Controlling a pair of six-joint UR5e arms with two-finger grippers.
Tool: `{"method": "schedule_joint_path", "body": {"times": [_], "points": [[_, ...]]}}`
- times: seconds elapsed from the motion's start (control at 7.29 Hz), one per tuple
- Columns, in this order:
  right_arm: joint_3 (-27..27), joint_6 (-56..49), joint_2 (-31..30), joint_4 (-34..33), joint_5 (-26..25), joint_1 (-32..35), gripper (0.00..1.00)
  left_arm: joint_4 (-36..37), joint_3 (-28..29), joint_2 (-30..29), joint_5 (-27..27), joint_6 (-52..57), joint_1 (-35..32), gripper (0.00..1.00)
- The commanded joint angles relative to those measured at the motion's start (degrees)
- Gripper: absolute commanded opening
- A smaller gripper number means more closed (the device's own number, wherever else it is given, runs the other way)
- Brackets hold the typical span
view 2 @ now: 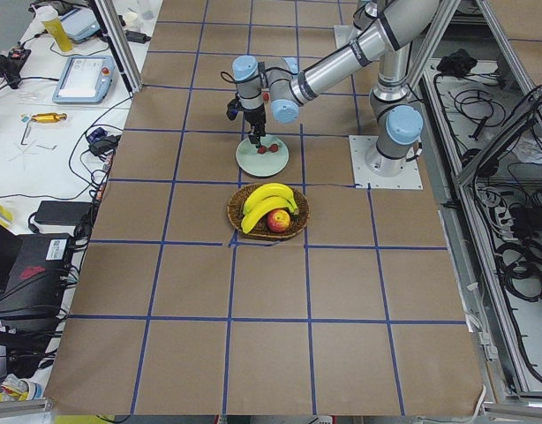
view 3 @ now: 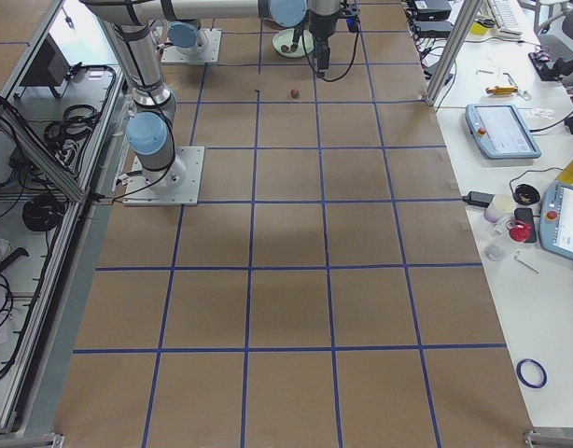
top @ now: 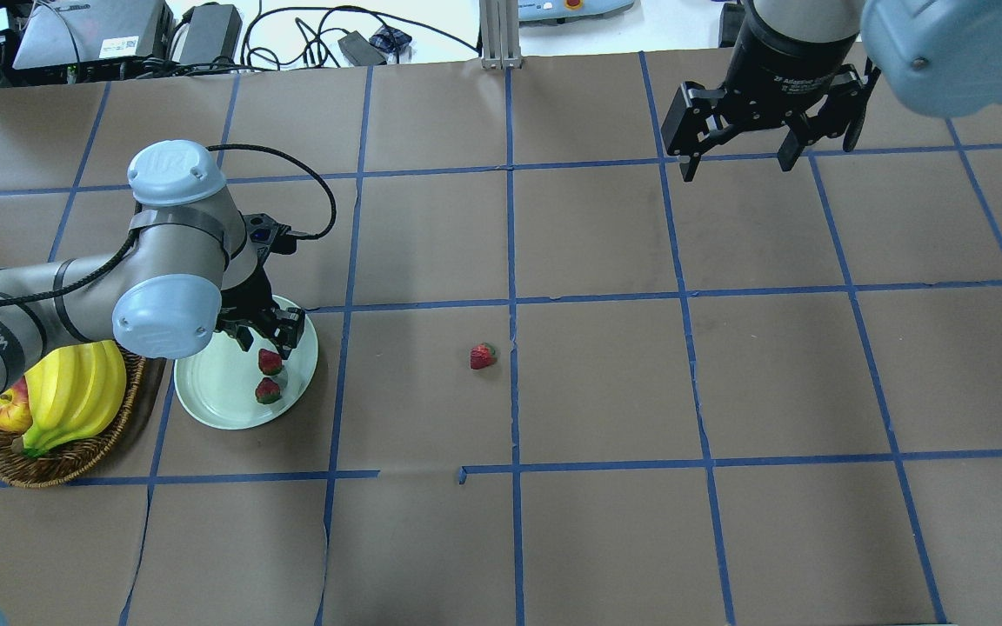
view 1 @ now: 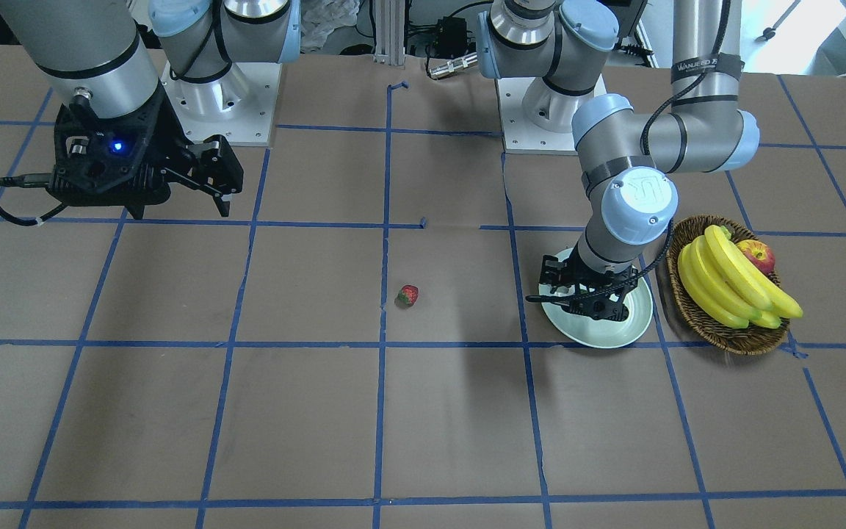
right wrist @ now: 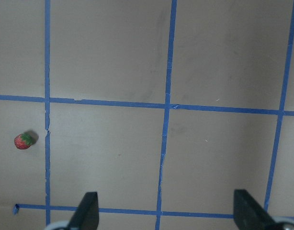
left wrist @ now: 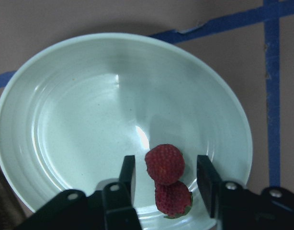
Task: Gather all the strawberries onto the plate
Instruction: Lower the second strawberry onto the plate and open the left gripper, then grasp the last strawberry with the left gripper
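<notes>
Two strawberries (top: 270, 361) (top: 268, 391) lie close together on the pale mint-green plate (top: 214, 391), near its edge toward the table's middle. My left gripper (top: 262, 335) hovers just over them, open. In the left wrist view its fingers (left wrist: 128, 175) stand either side of the strawberries (left wrist: 164, 163) with a gap on both sides, over the plate (left wrist: 89, 120). A third strawberry (top: 483, 356) lies alone on the brown table near the middle; it also shows in the front view (view 1: 407, 295) and the right wrist view (right wrist: 24, 140). My right gripper (top: 738, 167) is open and empty, high over the far right.
A brown wicker basket (top: 57, 465) with bananas (top: 75, 391) and an apple (top: 5, 410) stands right beside the plate, on its outer side. Blue tape lines grid the table. Cables and equipment lie beyond the far edge.
</notes>
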Motion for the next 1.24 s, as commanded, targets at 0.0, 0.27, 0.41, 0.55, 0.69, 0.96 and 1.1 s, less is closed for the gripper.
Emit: {"method": "schedule_joint_path", "body": {"times": [0.0,0.27,0.41,0.55,0.69,0.96,1.1], "points": [[0.0,0.03,-0.06,0.07,-0.06,-0.01,1.0,0.05,5.75,-1.19,-3.51,-16.79,-10.5,1.0],[0.0,0.03,-0.06,0.07,-0.06,0.07,1.0,4.75,7.8,-3.99,-5.45,-32.63,-18.52,1.0],[0.0,0.03,-0.06,0.07,-0.06,0.07,1.0,7.84,7.89,-6.27,-5.37,-38.01,-21.43,1.0],[0.0,0.03,-0.06,0.07,-0.06,0.07,1.0,8.3,7.8,-7.69,-5.28,-39.72,-23.72,1.0],[0.0,-0.05,-0.06,0.07,-0.06,0.07,1.0,8.31,7.54,-9.35,-5.28,-39.82,-24.7,1.0],[0.0,-0.05,0.03,0.07,-0.06,-0.01,1.0,8.57,6.66,-10.86,-5.28,-40.26,-25.68,0.86],[0.0,-0.06,0.03,0.07,-0.06,0.07,1.0,8.48,6.66,-10.87,-5.28,-40.0,-25.68,0.52]]}}
